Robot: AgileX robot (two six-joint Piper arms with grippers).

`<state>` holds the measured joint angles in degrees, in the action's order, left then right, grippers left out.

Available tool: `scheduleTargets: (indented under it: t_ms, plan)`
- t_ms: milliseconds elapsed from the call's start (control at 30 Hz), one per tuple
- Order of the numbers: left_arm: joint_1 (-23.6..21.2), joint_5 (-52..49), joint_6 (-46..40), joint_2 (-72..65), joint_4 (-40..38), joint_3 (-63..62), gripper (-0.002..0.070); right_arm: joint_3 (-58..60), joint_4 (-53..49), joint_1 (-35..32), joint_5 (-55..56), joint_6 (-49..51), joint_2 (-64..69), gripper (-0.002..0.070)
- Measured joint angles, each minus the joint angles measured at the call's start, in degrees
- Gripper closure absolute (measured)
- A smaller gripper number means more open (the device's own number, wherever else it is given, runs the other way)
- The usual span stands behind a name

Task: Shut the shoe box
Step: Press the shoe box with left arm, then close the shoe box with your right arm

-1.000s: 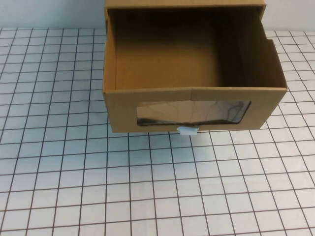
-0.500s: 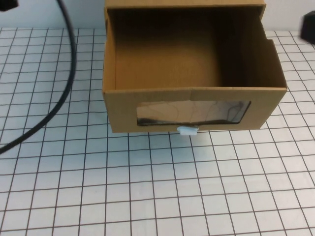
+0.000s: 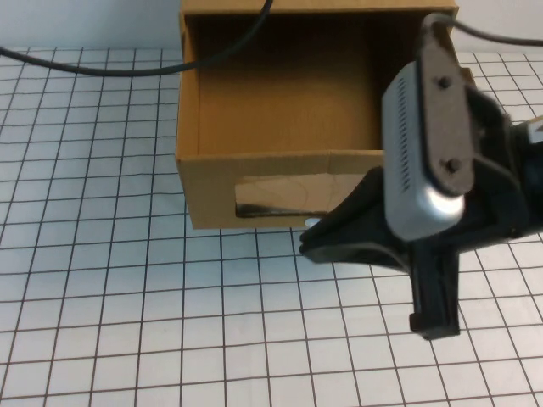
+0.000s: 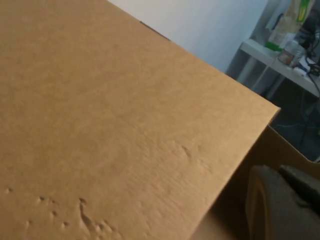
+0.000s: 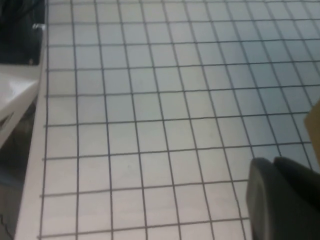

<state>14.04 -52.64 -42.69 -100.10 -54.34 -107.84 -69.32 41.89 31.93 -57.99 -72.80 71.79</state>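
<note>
The shoe box (image 3: 254, 165) is a brown cardboard drawer, pulled out toward me, with an empty inside. Its clear window (image 3: 276, 195) faces me, and the white tab handle (image 3: 311, 222) below it is partly hidden. My right gripper (image 3: 307, 243) hangs in front of the box's right half with its dark tip just below the tab; its fingers sit together and hold nothing, above the grid in the right wrist view (image 5: 272, 162). My left gripper (image 4: 277, 170) is out of the high view. It is close over the box's cardboard top (image 4: 125, 115), fingers together.
The box stands on a white table with a black grid (image 3: 127, 297). A black cable (image 3: 127, 69) runs across the far left and over the box's back edge. The table's edge and a white ledge (image 5: 17, 95) show in the right wrist view.
My right arm has swung in from the right and now covers the box's right front. The black cable has moved from the left side up to the far edge.
</note>
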Motion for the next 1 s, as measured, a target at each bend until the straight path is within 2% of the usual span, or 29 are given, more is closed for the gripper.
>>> scheduleTargets:
  t_ms: [167, 333, 433, 600, 833, 1000]
  plan:
    - [0.0, -3.6, 3.1, -11.9, -2.6, -9.9, 0.068, 1.2, -2.5, 3.2, 0.4, -11.5, 3.8, 0.0692]
    - [0.5, -5.4, 5.0, -19.3, -3.1, -15.6, 0.068, 4.0, -6.9, 4.3, 7.9, -14.7, 5.4, 0.0692]
    - [0.6, -5.4, 5.1, -20.4, -3.9, -16.8, 0.068, 6.1, -8.7, 4.3, 16.3, -17.0, 5.9, 0.0692]
    - [0.7, -5.4, 5.1, -20.6, -3.9, -17.0, 0.068, 9.9, -9.1, 4.3, 28.6, -26.5, 6.5, 0.0692]
    - [0.8, -5.1, 5.1, -20.6, -3.3, -17.0, 0.068, 10.3, -5.8, 4.3, 35.9, -28.4, 10.8, 0.0692]
    - [0.8, -5.0, 5.1, -20.6, -3.1, -17.0, 0.068, 7.7, -5.3, 4.3, 37.2, -29.1, 14.4, 0.0692]
